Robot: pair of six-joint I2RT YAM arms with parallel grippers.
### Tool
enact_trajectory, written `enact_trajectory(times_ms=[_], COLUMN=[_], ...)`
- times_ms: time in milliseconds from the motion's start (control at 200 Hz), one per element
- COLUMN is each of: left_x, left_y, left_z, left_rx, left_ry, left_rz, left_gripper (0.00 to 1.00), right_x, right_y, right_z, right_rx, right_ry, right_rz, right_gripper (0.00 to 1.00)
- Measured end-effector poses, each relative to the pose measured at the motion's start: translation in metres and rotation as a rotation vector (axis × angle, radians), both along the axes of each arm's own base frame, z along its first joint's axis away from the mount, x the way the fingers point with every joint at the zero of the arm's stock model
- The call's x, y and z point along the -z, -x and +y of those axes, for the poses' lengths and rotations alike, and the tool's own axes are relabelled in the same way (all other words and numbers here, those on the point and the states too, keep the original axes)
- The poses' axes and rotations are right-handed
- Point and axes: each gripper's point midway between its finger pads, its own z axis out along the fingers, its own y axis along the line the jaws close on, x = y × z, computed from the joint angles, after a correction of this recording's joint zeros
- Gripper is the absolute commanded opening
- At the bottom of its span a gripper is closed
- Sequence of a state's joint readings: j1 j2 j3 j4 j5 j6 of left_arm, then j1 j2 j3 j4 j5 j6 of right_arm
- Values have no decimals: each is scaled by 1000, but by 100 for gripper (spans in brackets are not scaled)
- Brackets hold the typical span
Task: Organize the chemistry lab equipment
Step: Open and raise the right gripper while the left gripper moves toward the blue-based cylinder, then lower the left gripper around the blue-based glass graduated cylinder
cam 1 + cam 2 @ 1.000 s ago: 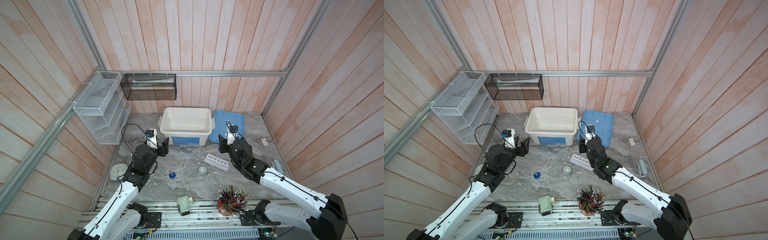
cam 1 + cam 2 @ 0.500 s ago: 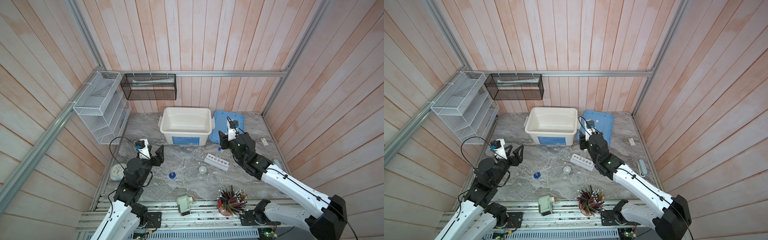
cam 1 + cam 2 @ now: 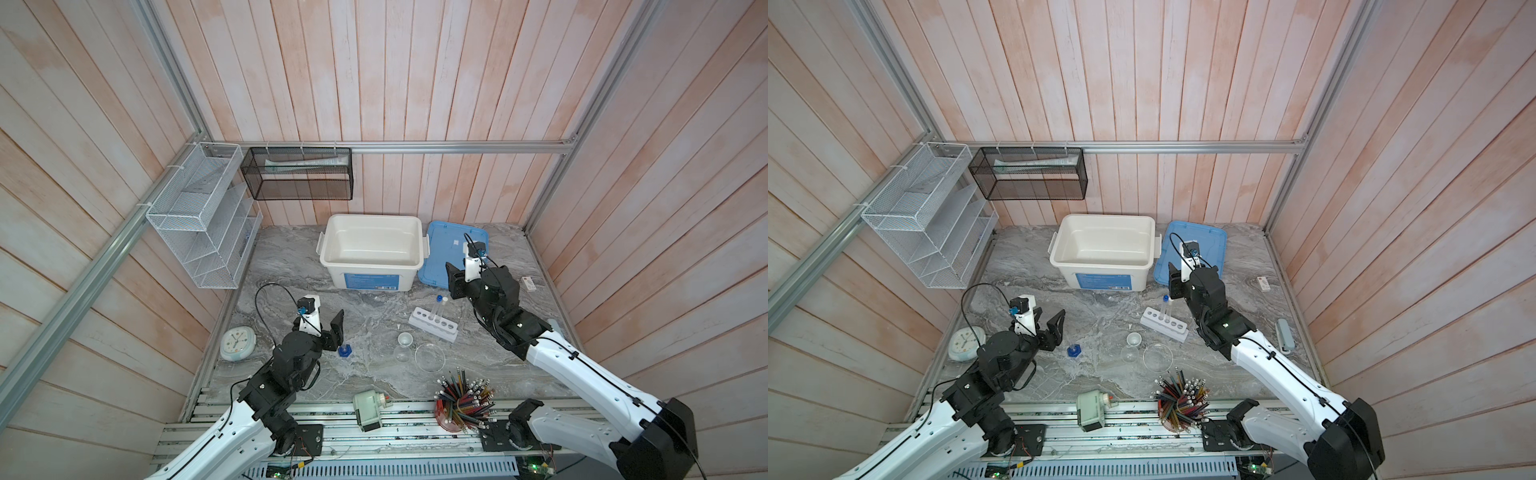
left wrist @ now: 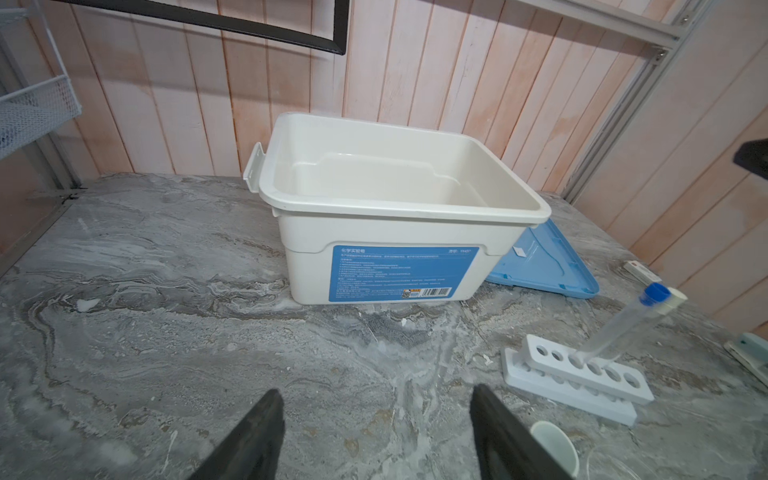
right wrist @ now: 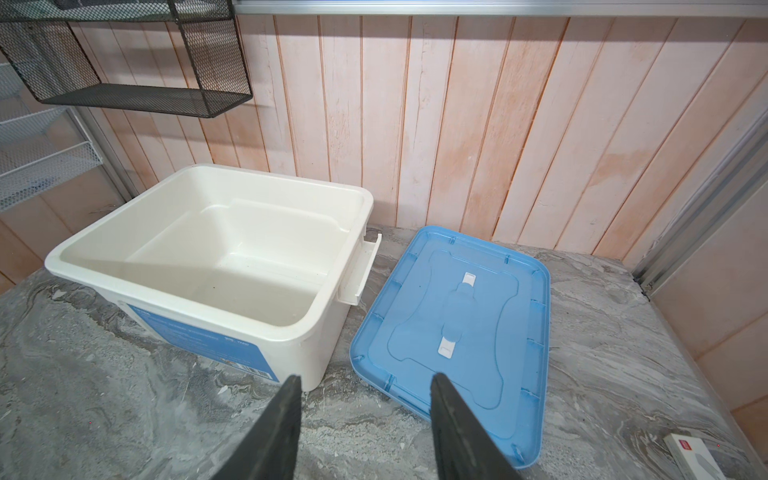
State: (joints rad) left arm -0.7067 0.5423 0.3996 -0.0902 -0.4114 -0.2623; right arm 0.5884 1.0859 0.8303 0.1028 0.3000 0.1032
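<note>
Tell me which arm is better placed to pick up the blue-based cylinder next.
Left, I think. The left gripper, open and empty, is just beside the cylinder on the table. The right gripper, also open, is far off by the lid, beyond the rack.

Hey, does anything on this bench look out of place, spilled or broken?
Nothing looks spilled or broken. Odd spots: the green sharpener and the red pencil cup sit on the front metal rails, off the marble top, and the blue lid lies off the empty white bin.
</note>
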Motion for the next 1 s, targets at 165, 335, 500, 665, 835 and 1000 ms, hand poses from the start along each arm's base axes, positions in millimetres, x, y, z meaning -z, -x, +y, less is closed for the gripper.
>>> enact_trajectory(times_ms=[165,335,500,665,835,1000], left_x=[1,21,47,69,78,84], left_y=[11,16,19,25,26,21], left_z=[4,1,-6,-11,-16,-19], left_rx=[-14,-17,-13,1,6,-9], left_ry=[26,29,2,2,-11,-26], left_rz=[-30,2,54,74,81,88], left_gripper=[72,72,72,72,72,69], right_x=[10,15,18,19,20,21], right_y=[-3,-4,-5,-7,-8,-9], right_z=[-5,-6,-9,-13,-14,-12], right_rx=[-7,-15,-10,-9,-11,-18], right_ry=[-1,-7,-12,-16,-17,-22], right_rz=[17,25,29,32,35,38], right_gripper=[51,51,51,51,51,50])
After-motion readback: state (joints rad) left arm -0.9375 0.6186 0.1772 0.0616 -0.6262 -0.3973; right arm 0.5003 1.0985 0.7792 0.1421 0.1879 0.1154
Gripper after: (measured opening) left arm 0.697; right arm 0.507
